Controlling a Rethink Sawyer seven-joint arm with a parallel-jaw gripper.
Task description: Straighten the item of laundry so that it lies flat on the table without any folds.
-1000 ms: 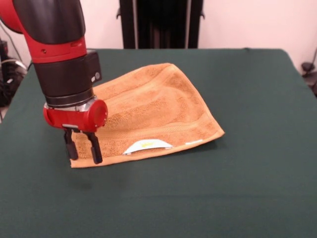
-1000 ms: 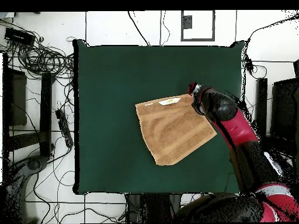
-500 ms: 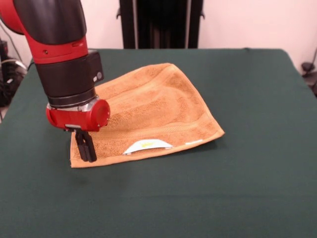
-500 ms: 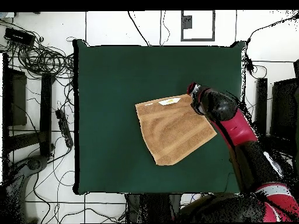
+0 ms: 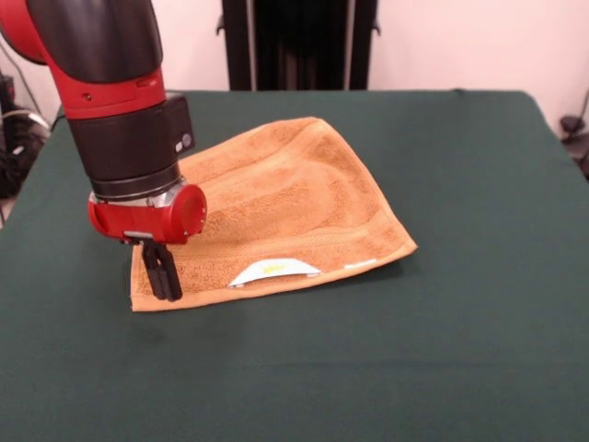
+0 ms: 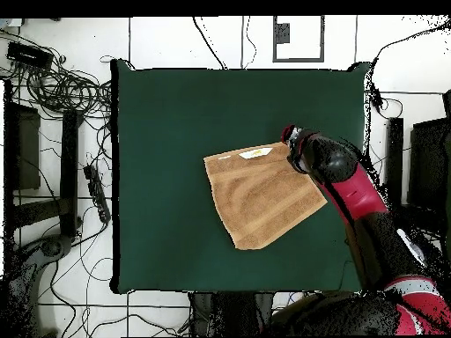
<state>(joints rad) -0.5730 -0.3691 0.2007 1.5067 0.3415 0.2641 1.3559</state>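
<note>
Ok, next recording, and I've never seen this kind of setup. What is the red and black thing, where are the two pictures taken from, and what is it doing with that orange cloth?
The red and black thing is a robot arm, with a gripper at its lower end that pinches things between two fingers. One picture is taken from across the table, facing the robot. The other looks straight down from above, where the same gripper shows at the towel's right corner.

On the green table lies one item, an orange-tan towel with a white label at its near edge. It is not flat: it looks folded over on itself, giving a lopsided shape rather than a square.

The fingers stand together at the towel's corner, in the front view the near left one, and appear to be just above it. The corner is not lifted off the table.
</note>
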